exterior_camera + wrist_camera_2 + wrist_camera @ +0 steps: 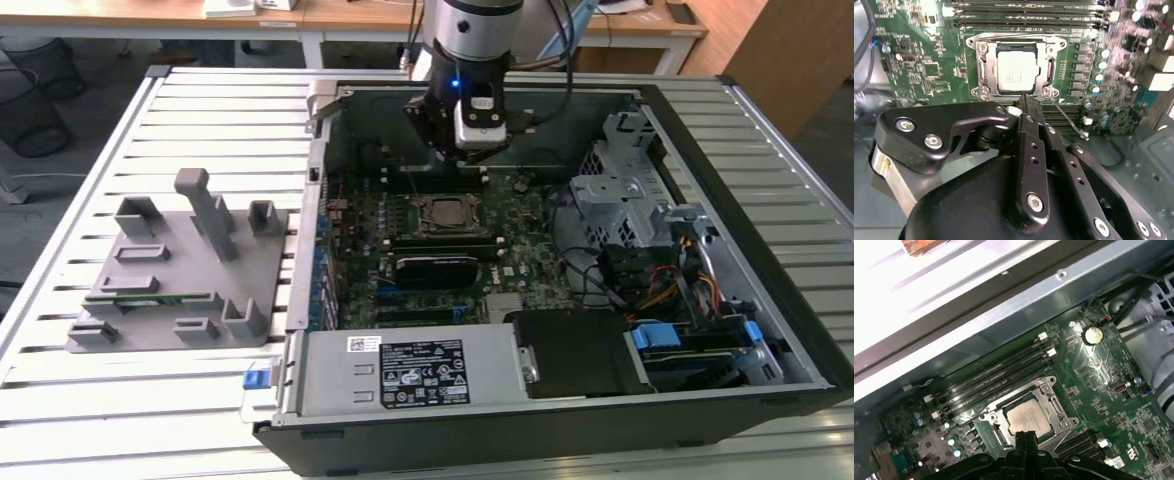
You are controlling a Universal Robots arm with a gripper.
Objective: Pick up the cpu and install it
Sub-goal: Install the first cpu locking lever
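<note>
The cpu (1015,72) is a small silver-topped square lying flat inside the motherboard socket's metal frame (985,70), also seen as the cpu (1027,418) in the first wrist view and the cpu (445,212) in the exterior view. My gripper (1025,98) hangs just above the socket's edge, apart from the chip. In both wrist views its black fingers meet at one tip with nothing between them. In the exterior view the gripper (451,160) sits over the open computer case (747,330), a little behind the socket.
A grey plastic holder (180,270) with a green memory stick (134,297) stands on the slatted table at the exterior view's left. Memory slots (999,370) flank the socket. A drive cage (627,190), cables (667,290) and the power supply (400,370) fill the case.
</note>
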